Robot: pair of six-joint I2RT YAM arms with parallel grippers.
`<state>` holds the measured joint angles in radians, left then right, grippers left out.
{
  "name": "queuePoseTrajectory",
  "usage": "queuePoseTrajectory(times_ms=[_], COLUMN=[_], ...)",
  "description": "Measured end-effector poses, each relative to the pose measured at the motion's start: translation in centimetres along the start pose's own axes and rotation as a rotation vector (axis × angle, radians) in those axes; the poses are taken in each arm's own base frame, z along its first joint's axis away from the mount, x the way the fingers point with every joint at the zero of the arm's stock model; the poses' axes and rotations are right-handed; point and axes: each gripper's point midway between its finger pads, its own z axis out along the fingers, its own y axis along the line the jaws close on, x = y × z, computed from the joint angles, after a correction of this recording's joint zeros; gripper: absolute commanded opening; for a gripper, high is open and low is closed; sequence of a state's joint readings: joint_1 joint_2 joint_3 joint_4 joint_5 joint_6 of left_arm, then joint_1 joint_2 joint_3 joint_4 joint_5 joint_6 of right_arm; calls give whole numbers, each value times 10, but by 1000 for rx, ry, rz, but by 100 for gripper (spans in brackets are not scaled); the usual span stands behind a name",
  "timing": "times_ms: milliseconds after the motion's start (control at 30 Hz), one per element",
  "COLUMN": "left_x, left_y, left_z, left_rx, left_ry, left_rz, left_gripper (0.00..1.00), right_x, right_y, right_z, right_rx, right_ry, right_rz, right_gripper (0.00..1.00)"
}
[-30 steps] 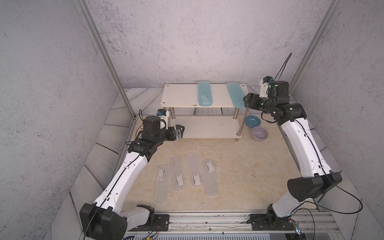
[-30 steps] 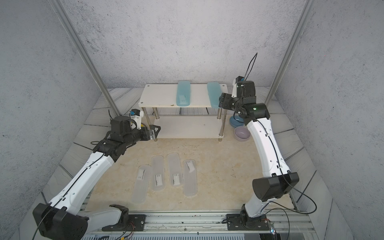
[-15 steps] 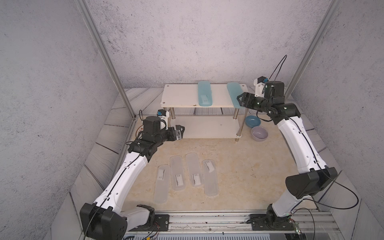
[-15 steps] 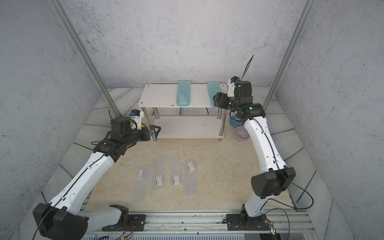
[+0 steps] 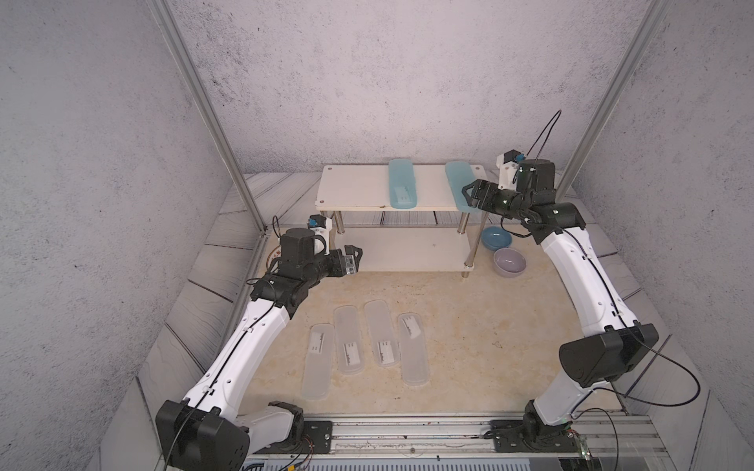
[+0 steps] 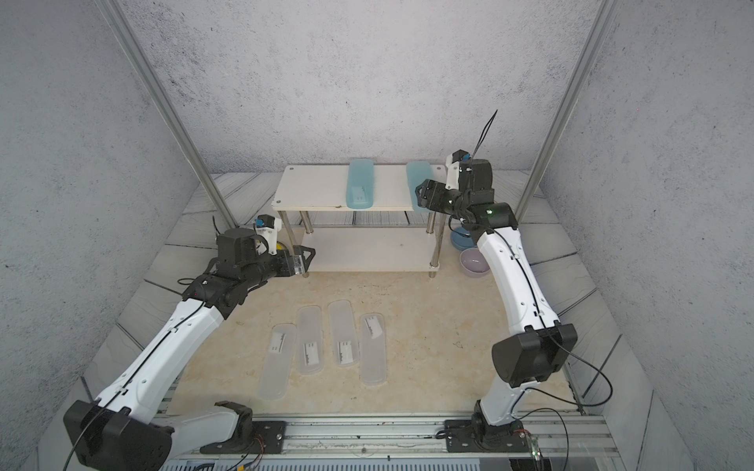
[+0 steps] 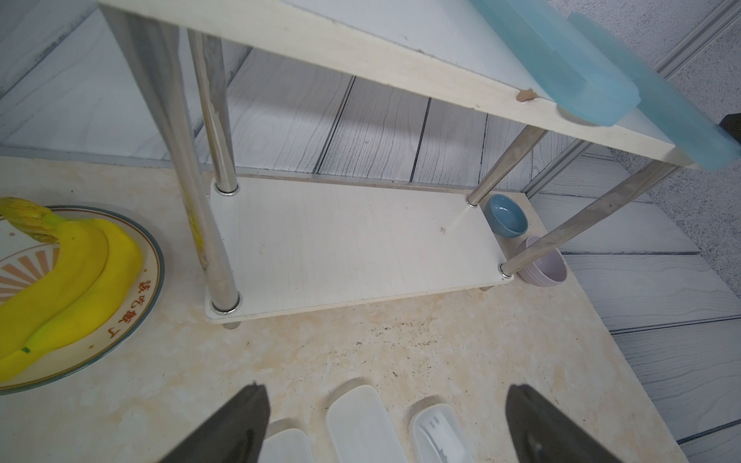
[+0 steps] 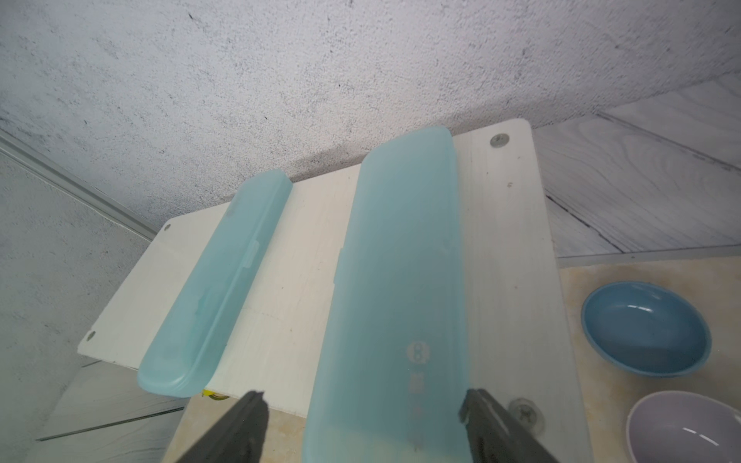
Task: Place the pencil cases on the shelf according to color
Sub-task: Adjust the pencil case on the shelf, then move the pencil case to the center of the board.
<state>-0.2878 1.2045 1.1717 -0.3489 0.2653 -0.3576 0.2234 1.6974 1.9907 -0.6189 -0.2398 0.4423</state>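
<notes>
Two teal-blue pencil cases (image 5: pixel 402 185) (image 5: pixel 457 183) lie on the top board of the shelf (image 5: pixel 355 189). The right-hand case (image 8: pixel 397 280) overhangs the board's front edge. My right gripper (image 5: pixel 469 193) (image 8: pixel 363 397) stands open astride its near end; one finger is clear of it and the other is at its edge. Several frosted clear pencil cases (image 5: pixel 381 332) lie side by side on the table. My left gripper (image 5: pixel 355 255) (image 7: pixel 387 387) hovers open and empty by the shelf's left front leg, above the far ends of the clear cases (image 7: pixel 361 421).
A blue bowl (image 5: pixel 495 237) and a lilac bowl (image 5: pixel 509 262) sit on the table right of the shelf, under my right arm. A plate with bananas (image 7: pixel 72 280) lies left of the shelf. The shelf's lower board (image 5: pixel 408 248) is bare.
My right gripper has shifted left along the shelf's front edge with the wrist staying about level, and its jaws have widened. The right teal case stays put. The left arm has not moved.
</notes>
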Motion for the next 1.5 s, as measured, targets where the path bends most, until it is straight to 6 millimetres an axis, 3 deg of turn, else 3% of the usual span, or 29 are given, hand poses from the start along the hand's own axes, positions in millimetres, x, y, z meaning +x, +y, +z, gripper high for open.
queuePoseTrajectory(times_ms=[133,233,400,500,600,733,833,967,1100,1233,1500], left_x=[-2,1,22,33,54,93,115,119,119,127,128], left_y=[2,7,16,22,28,40,47,53,55,61,85], left_z=[-7,-14,-19,-17,-13,-10,-14,-22,-24,-23,-25], left_rx=[-23,-47,-74,-88,-95,-109,-128,-162,-171,-201,-302], left_ry=[-15,-29,-12,13,49,110,132,122,111,128,133], left_rz=[13,12,-5,-23,-60,-134,-174,-194,-205,-216,-220], left_gripper=[98,99,98,99,99,99,99,99,99,98,99], right_x=[-18,-21,3,33,76,155,218,308,384,427,483], right_y=[7,8,6,9,16,30,14,-9,-10,1,33], right_z=[-22,-44,-91,-117,-129,-125,-114,-104,-103,-92,-57], right_rx=[21,46,96,102,96,70,124,201,235,267,215], right_ry=[-40,-64,-80,-72,-33,109,261,467,663,792,965], right_rz=[-9,-11,-11,-2,-9,-42,-7,31,9,-41,-107], right_gripper=[90,90,91,91,91,90,90,90,93,97,98])
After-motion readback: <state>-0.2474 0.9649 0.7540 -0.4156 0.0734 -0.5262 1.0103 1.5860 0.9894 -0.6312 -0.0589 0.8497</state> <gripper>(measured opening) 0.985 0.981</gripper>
